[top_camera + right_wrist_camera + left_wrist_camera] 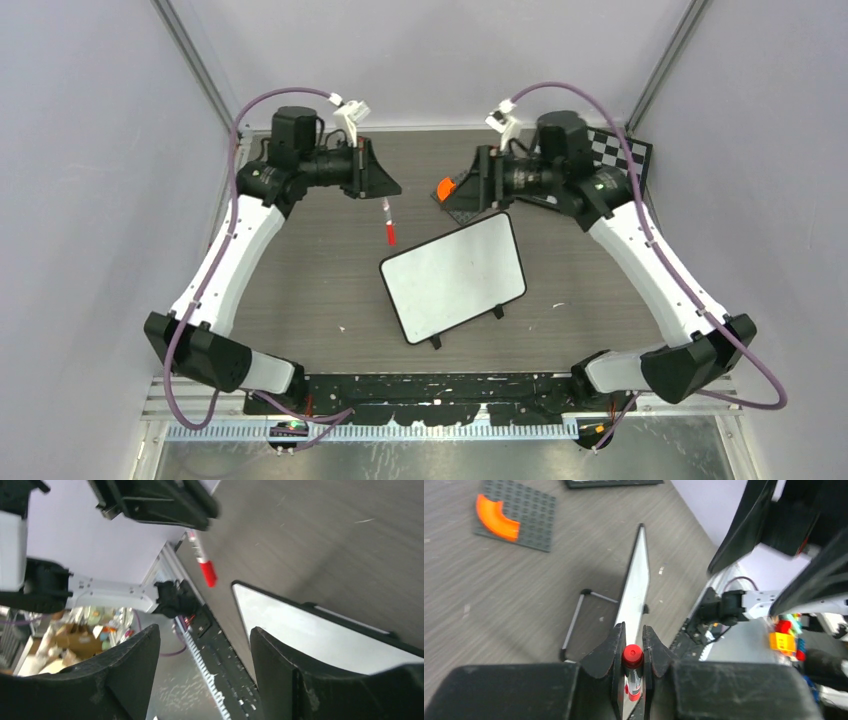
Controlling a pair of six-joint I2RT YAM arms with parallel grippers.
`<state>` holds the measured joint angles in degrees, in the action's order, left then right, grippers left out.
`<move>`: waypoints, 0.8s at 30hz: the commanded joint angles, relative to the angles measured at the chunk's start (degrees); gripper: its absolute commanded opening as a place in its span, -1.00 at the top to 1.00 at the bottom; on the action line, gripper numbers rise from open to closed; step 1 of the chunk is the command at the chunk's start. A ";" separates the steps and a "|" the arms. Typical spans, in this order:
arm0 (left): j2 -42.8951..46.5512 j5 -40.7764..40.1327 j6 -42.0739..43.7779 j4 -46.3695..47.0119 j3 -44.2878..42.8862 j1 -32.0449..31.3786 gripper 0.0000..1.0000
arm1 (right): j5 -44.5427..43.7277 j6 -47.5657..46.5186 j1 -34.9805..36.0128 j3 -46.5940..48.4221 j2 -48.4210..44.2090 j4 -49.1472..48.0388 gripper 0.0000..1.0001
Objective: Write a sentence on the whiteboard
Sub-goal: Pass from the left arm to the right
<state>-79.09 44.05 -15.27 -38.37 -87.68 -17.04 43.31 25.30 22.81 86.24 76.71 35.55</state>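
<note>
The whiteboard (455,278) is propped up and askew in the middle of the table (300,290), nearer the arm bases than either gripper. Its face is blank, so no sentence has been begun. Just beyond its far left corner hangs the marker (390,232), its red end pointing down toward the board.

That red end looks like the cap, though the wrist views are too blurred to be sure. If so, the step in hand is uncapping. The right gripper should take only the red end, squarely, and pull straight along the pen's axis while the left holds firm. A sideways tug could twist the pen in its grip and spoil the writing angle. The cap should be pulled off away from the board, so the bare tip doesn't brush the white face.

The left gripper (632,639) is clenched on the marker's barrel. The left arm reaches forward from its base, forearm bent inward, with the wrist above the table just past the board. The right arm mirrors it. The right gripper (204,632) faces the left across a short gap, its jaws standing apart with nothing between them. It hovers over a grey studded plate (524,510) carrying an orange curved piece (496,522). Farthest off, a chessboard (622,150) sits in the far right corner.
</note>
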 commanded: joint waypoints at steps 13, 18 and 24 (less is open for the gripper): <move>-3.68 1.92 -17.25 11.00 -2.92 -7.83 1.00 | -11.04 1.11 13.82 4.22 6.78 -2.48 0.15; -4.09 0.78 -18.89 11.89 -1.56 -7.84 1.00 | -11.53 2.59 14.80 5.26 8.14 -4.96 0.20; -3.99 0.63 -19.58 12.18 -0.83 -7.84 1.00 | -12.25 3.04 14.77 5.75 8.97 -5.82 0.80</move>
<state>-83.57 43.88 -33.17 -28.95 -88.71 -24.73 32.80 27.40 37.43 88.99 85.54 33.15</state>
